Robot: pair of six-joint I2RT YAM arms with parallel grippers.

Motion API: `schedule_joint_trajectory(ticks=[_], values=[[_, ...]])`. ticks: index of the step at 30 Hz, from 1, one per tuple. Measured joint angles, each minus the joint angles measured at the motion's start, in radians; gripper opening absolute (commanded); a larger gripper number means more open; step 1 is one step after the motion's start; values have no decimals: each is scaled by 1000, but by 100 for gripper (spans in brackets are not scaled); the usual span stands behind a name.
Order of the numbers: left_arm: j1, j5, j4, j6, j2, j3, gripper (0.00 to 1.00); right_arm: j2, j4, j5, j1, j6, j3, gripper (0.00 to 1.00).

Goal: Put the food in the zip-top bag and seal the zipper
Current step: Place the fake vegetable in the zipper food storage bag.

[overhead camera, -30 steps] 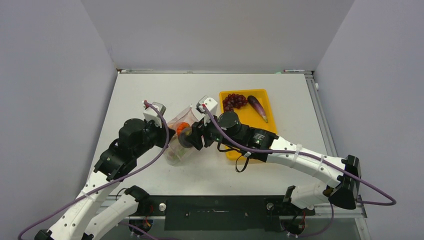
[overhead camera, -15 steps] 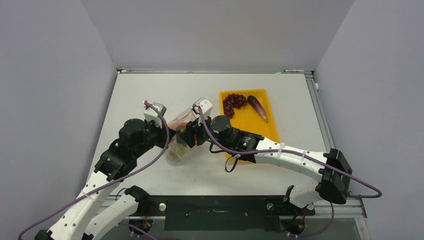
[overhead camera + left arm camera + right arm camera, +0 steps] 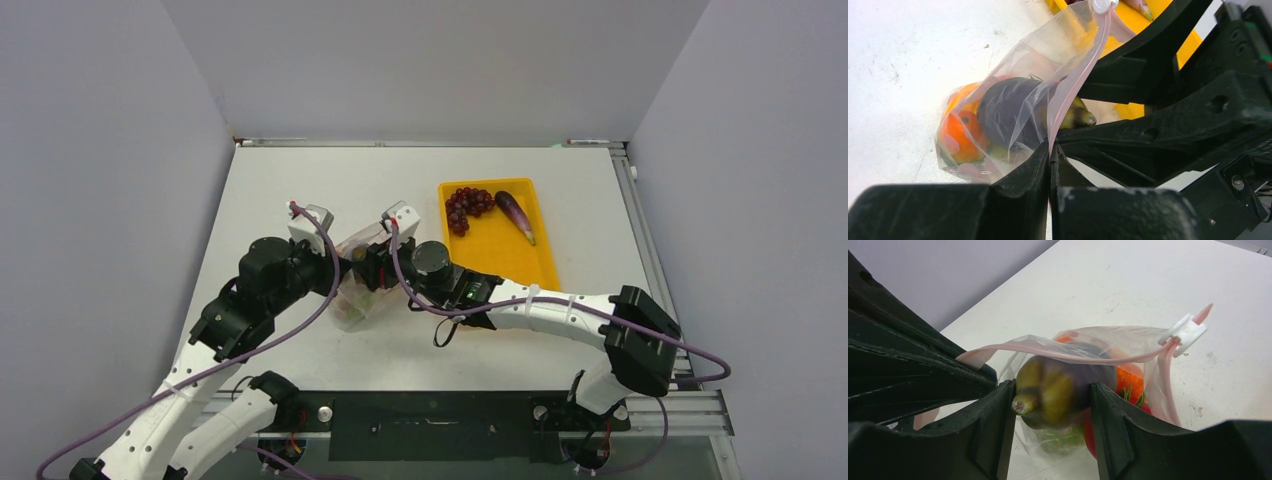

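Top, left-wrist and right-wrist views. The left gripper (image 3: 1050,152) is closed, pinching the pink zipper (image 3: 1083,65) at the mouth of the clear zip-top bag (image 3: 1048,55), which hangs over the white table (image 3: 300,190). The right gripper (image 3: 1053,392) is clamped on a purple eggplant (image 3: 1063,387). The eggplant's body sits inside the bag mouth and its greenish stem end (image 3: 1079,118) pokes out past the zipper. An orange piece (image 3: 955,135) lies in the bag beside the eggplant. Something green (image 3: 1058,440) under the eggplant is too blurred by the plastic to identify. The white slider (image 3: 1188,332) sits at the zipper's far end and is cut off by the frame's upper edge in the left-wrist view. From above, both grippers cover most of the bag and its contents cannot be made out. A grape bunch (image 3: 467,203) and a second eggplant (image 3: 515,213) lie on the yellow tray (image 3: 500,245), whose near end is hidden under the right arm
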Motion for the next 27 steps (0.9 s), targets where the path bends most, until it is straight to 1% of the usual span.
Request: schedule_joint_trajectory(ticks=[8,10,14,21,27], values=[[-1,0,0,0,0,0,0,69,143,28,-2,4,-43,13],[-1,0,0,0,0,0,0,92,187,31,-5,11,-49,15],[-1,0,0,0,0,0,0,122,253,29,-18,32,-61,26],[-1,-1,0,0,0,0,0,132,285,29,-27,49,-75,43],[-1,-1,0,0,3,0,0,129,269,29,-27,49,-75,65]])
